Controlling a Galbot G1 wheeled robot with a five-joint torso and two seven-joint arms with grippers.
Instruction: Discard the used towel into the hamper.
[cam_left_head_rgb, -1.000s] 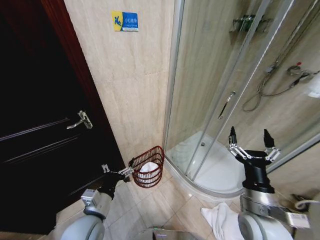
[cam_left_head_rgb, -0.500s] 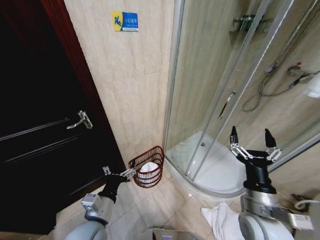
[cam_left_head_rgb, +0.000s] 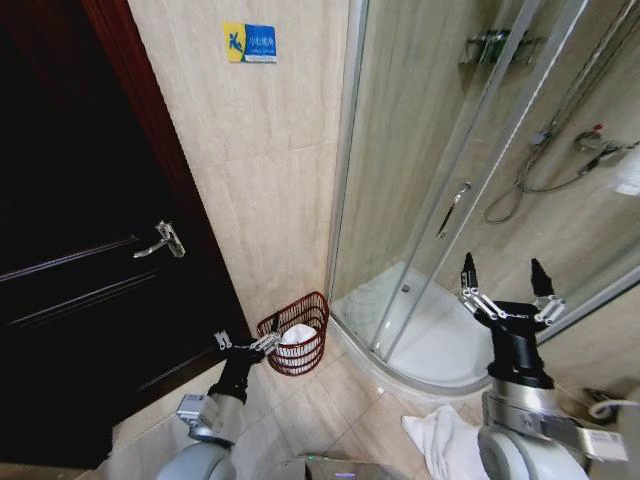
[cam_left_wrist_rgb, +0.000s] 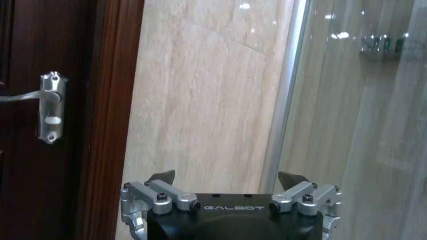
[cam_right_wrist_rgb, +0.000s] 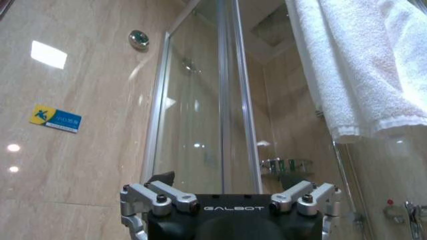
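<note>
A tiled bathroom corner, seen from the robot's head. A dark wooden door (cam_left_head_rgb: 80, 250) fills the nine o'clock side, a beige tiled wall (cam_left_head_rgb: 270, 180) stands at centre, and a curved glass shower enclosure (cam_left_head_rgb: 450, 200) takes up the three o'clock side.

The hamper (cam_left_head_rgb: 296, 335), a small reddish-brown open-weave basket, sits on the floor at the foot of the wall, just left of the shower's edge. A white towel (cam_left_head_rgb: 297, 336) lies inside it. A second white towel (cam_left_head_rgb: 440, 440) lies crumpled on the floor tiles at about five o'clock, beside the robot's right arm.

The left gripper (cam_left_head_rgb: 246, 345) hangs just beside the hamper's rim, at its nine o'clock side, fingers spread and holding nothing. The right gripper (cam_left_head_rgb: 506, 290) points upward in front of the shower glass, fingers wide apart and empty (well away from the hamper).

Judging from this, the drop looks done. The left arm should lift clear of the rim without catching the light basket and tipping it.
</note>
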